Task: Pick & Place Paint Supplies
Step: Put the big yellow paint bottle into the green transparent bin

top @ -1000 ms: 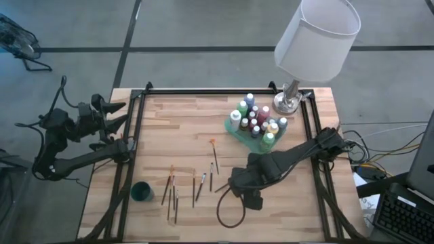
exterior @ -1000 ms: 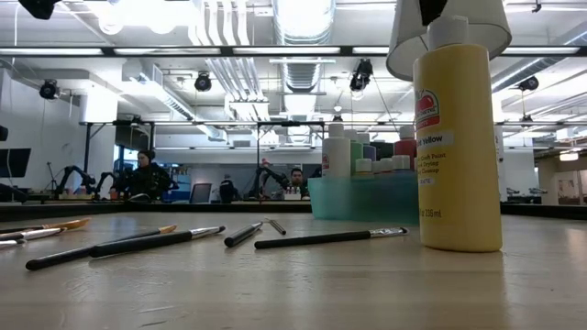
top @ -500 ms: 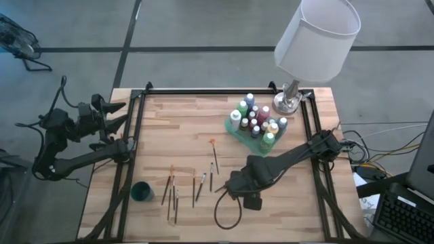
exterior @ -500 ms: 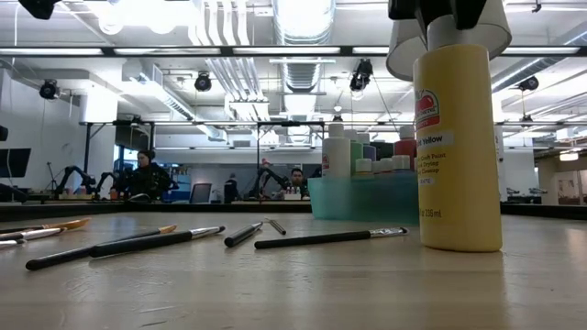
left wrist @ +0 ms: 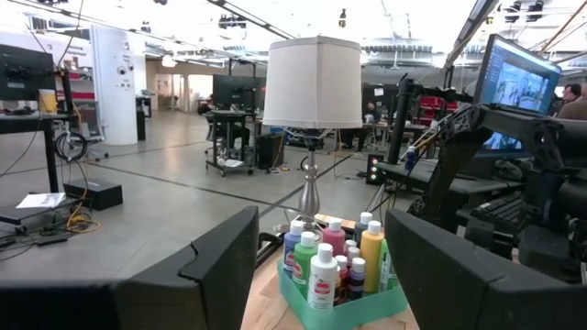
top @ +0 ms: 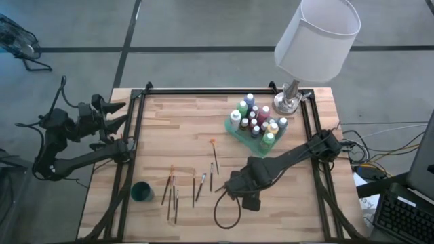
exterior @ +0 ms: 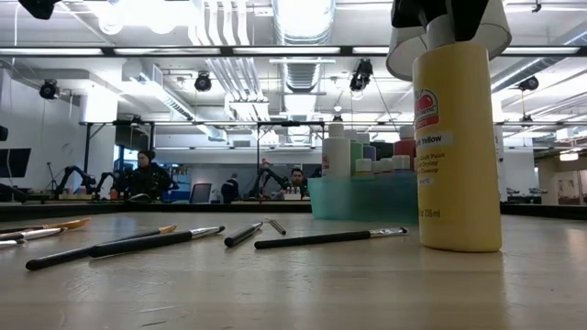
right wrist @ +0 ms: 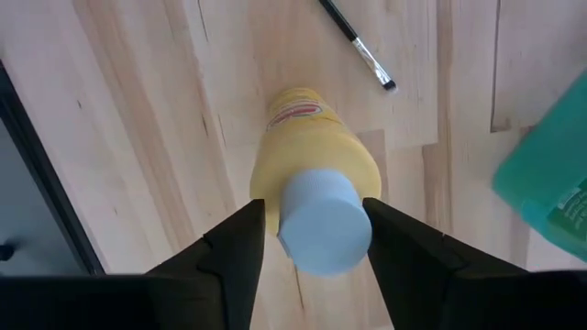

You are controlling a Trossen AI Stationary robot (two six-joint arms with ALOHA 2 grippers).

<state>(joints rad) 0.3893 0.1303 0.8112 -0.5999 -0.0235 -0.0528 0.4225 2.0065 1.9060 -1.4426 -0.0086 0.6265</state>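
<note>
Right jaws (right wrist: 316,240) narrowed, flanking yellow bottle (right wrist: 315,167) cap

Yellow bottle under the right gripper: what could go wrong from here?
The right gripper straddles only the white cap of the yellow bottle, so a high grip could tip the tall bottle or let it slip. A brush lies close beside it and could be knocked.

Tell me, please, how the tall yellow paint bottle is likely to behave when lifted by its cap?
The yellow bottle stands tall and narrow, so a nudge could tip it. Its round white cap, between the right hand's fingers, looks smooth and may slip.
</note>
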